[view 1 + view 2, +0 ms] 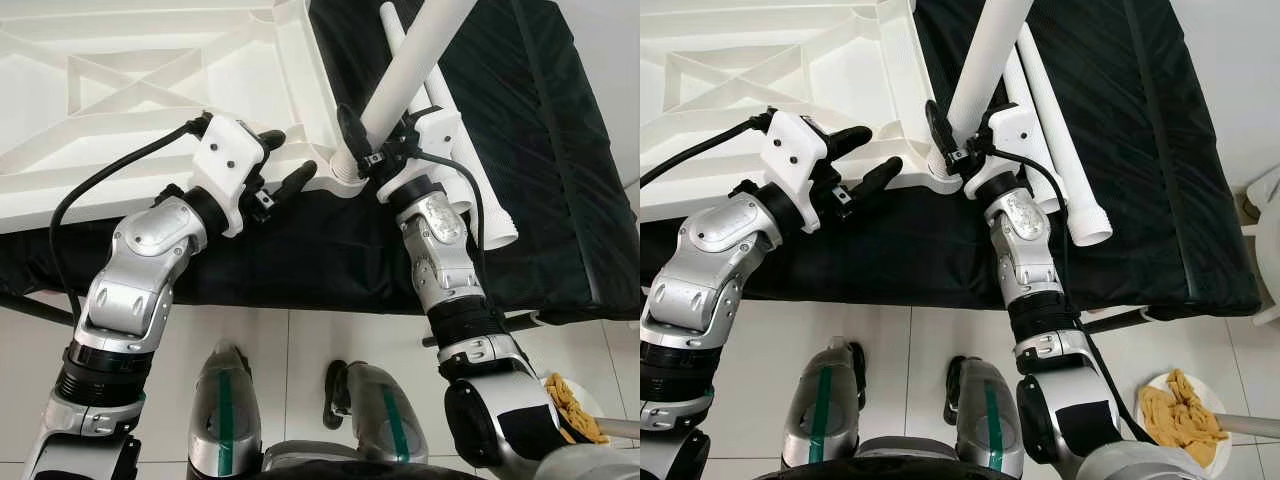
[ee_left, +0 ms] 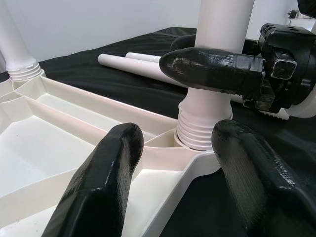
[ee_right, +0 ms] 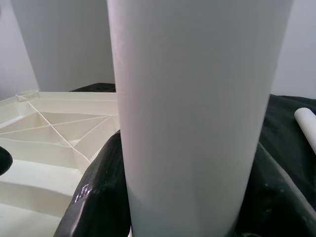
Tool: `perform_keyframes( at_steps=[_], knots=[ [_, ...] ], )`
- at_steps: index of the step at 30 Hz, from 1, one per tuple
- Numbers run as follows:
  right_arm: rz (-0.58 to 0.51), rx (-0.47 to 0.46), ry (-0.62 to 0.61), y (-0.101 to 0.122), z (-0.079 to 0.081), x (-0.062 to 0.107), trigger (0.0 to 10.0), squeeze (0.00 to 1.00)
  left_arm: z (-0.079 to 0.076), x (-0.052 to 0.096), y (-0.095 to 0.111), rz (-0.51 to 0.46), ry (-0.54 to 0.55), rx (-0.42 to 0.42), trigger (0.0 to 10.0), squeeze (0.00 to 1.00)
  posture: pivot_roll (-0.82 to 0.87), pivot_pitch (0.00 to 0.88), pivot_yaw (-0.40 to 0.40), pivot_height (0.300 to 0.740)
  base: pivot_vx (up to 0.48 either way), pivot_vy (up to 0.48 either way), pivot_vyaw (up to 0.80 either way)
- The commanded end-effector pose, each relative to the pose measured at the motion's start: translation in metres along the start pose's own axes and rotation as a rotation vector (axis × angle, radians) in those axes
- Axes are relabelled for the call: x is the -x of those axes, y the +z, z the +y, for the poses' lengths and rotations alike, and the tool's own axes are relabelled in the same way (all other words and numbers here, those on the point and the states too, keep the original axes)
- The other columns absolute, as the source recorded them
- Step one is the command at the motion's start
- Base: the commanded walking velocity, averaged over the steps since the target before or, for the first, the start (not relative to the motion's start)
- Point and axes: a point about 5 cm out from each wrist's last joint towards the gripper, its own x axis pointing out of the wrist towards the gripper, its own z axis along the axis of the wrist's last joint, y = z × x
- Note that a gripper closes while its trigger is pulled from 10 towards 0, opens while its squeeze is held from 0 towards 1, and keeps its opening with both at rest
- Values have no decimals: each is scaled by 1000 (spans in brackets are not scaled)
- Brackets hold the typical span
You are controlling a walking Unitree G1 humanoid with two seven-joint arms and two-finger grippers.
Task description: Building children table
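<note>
The tabletop (image 1: pixel 150 90) lies upside down on a black-covered bed (image 1: pixel 560 160), its ribbed underside up and one corner socket (image 2: pixel 197 143) at the near edge. The right end effector (image 1: pixel 365 150) is pinched around a white leg (image 1: pixel 415 60) just above its threaded foot, holding it upright in that socket. The left end effector (image 1: pixel 290 160) hovers with fingers (image 2: pixel 106 182) spread on either side of the same corner, just short of the rim and not gripping. Two spare legs (image 1: pixel 1060 150) lie on the cover just beside the held one, and another leg (image 2: pixel 15 49) is already seated at a far corner. The leg looks like hollow moulded plastic: light and stiff, but smooth and likely slippery under rubber pads, so a low hold near the ribbed collar seems wise for twisting or pressing it home. The tabletop looks light enough to slide on the cloth, so bracing its corner rim would probably help. A plate with a yellow cloth (image 1: pixel 1180 415) sits on the floor
</note>
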Motion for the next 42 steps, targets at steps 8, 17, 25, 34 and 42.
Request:
perform_keyframes(
  at_steps=[8, 17, 25, 34, 42],
  knots=[
    [194, 15, -74, -35, -9, 23, 10000, 0, -2, 1, 3, -5, 19, 1, 10000, 0, 118, 109, -79, 740, 0, 0, 0],
    [186, 10, -185, -36, -6, 21, 10000, 0, -2, 1, 3, -5, 18, -3, 10000, 0, 117, 111, -77, 740, 0, 0, 0],
    [170, 8, -334, -37, -6, 18, 10000, 0, -1, 2, 4, -8, 20, 0, 10000, 0, 125, 115, -75, 740, 0, 0, 0],
    [161, 25, -493, -37, -14, 15, 10000, 0, -2, 4, 5, -6, 19, -2, 10000, 0, 134, 121, -71, 740, 0, 0, 0],
    [174, 14, -523, -40, -10, 10, 10000, 0, -1, 4, 7, -6, 19, -3, 10000, 0, 141, 119, -71, 740, 0, 0, 0]
  ],
)
